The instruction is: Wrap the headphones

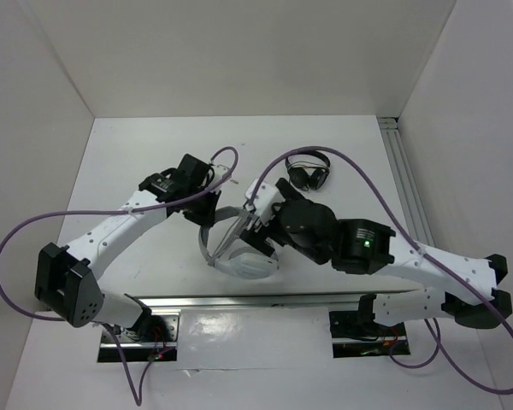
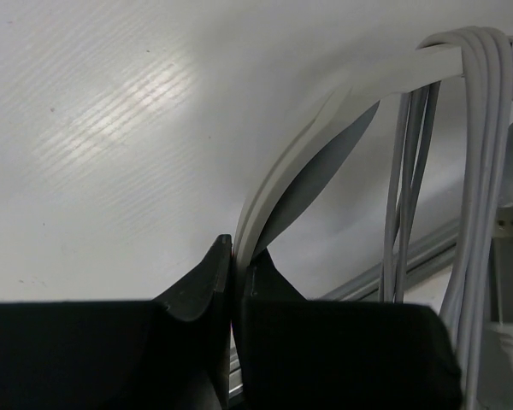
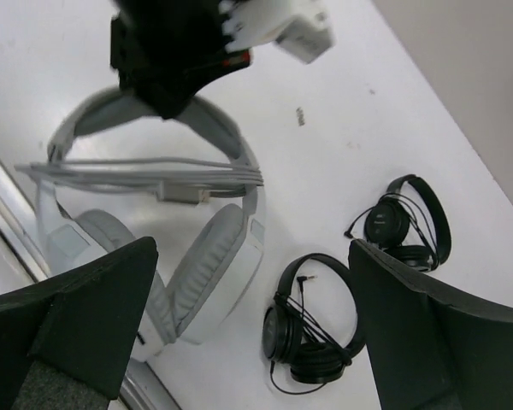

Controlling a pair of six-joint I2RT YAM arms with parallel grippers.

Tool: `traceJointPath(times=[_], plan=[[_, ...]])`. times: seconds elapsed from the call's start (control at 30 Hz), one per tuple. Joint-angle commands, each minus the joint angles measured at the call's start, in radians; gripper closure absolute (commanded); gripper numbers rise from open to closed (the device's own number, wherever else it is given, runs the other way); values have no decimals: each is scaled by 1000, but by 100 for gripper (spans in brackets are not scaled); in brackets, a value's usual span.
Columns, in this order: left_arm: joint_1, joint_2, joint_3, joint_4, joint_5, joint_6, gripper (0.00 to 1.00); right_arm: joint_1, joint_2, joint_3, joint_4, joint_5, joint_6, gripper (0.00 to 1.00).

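The light grey headphones (image 1: 246,265) are held up over the table's near middle, with the thin grey cable (image 3: 145,175) wound in several strands across them between the headband sides. My left gripper (image 1: 203,209) is shut on the padded headband (image 2: 278,192); the wound cable strands (image 2: 479,128) hang to its right. In the right wrist view the left gripper (image 3: 171,64) grips the headband top (image 3: 218,120). My right gripper (image 3: 252,256) is open and empty, high above the table. It hovers over the headphones (image 1: 250,224) in the top view.
Two small black on-ear headphones (image 3: 312,333) (image 3: 406,222) lie right of the grey pair, and one shows at the back middle in the top view (image 1: 308,175). An aluminium rail (image 1: 265,301) runs along the near edge. White walls enclose the table.
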Motion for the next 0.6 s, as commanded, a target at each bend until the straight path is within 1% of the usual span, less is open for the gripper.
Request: traceJointPath(times=[0.0,0.13,0.27,0.3,0.37,0.57], plan=[[16,14,-17,125,-34,-110,100,-4,-97,31,110,110,89,0],[16,53,-41,210,-121,-209,100,-4,-119,63,81,156,178,0],[27,99,-60,283,-178,-288,100,5,-140,41,66,185,225,0],[27,108,-70,283,-216,-305,100,5,-140,40,66,196,225,0],[27,129,-92,331,-226,-327,100,5,-149,13,66,207,245,0],[45,183,-129,386,-244,-351,100,5,-149,4,46,217,245,0]])
